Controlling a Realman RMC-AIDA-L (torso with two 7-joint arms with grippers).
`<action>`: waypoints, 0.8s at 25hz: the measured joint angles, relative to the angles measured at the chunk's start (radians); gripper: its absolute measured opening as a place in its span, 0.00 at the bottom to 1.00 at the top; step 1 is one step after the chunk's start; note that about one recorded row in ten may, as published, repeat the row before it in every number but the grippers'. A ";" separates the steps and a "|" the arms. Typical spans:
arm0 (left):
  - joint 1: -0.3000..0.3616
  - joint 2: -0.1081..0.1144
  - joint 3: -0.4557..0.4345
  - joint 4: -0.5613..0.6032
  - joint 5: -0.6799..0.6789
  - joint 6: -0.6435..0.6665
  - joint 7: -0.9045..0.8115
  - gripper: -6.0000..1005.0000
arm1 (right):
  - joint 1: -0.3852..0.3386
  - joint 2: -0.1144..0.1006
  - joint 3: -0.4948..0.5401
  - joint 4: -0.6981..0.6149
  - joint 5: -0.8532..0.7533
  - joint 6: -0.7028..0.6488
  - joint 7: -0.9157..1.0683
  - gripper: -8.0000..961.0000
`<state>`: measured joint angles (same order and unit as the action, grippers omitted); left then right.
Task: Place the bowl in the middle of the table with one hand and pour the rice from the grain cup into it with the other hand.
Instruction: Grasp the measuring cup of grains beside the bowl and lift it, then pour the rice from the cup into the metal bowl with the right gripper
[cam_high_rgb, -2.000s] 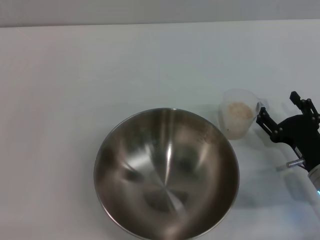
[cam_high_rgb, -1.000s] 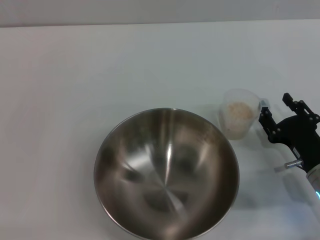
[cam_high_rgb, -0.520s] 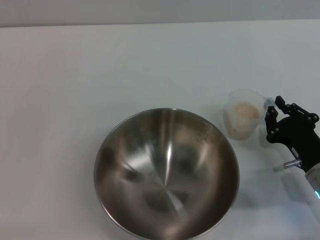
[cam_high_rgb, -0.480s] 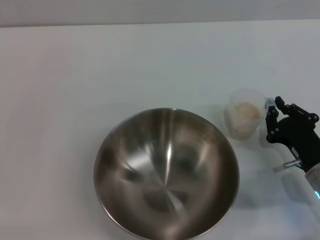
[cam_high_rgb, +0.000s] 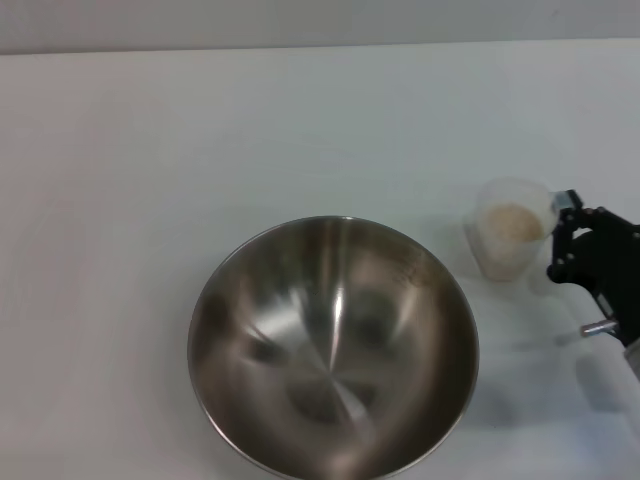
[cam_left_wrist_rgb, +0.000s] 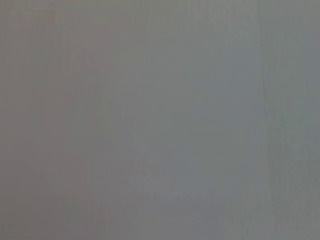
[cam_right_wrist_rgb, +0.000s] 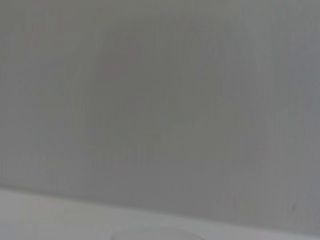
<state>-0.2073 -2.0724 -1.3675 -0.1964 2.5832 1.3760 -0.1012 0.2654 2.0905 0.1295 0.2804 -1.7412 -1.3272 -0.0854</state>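
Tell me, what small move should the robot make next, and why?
Probably carry the grain cup over the bowl: the right end effector looks shut on its handle, the rice is unpoured, and the bowl is empty.

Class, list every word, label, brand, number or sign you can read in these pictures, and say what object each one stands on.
None can be read.
The bowl, the grain cup, the table and the right gripper show no legible text.
Faint marks inside the bowl near its far rim are too blurred to read.
Both wrist views show only plain grey.
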 joint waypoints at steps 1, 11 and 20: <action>0.000 0.000 0.000 0.000 0.000 0.000 0.000 0.82 | 0.000 0.000 0.000 0.000 0.000 0.000 0.000 0.04; 0.003 0.000 0.002 0.000 0.000 0.000 0.000 0.82 | -0.072 0.000 -0.041 0.026 -0.046 -0.371 -0.074 0.03; 0.015 -0.003 0.038 -0.004 -0.007 0.000 0.000 0.82 | -0.043 0.000 -0.064 0.135 -0.248 -0.433 -0.614 0.03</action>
<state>-0.1922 -2.0750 -1.3293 -0.2000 2.5758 1.3760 -0.1012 0.2228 2.0905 0.0660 0.4155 -1.9889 -1.7599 -0.6994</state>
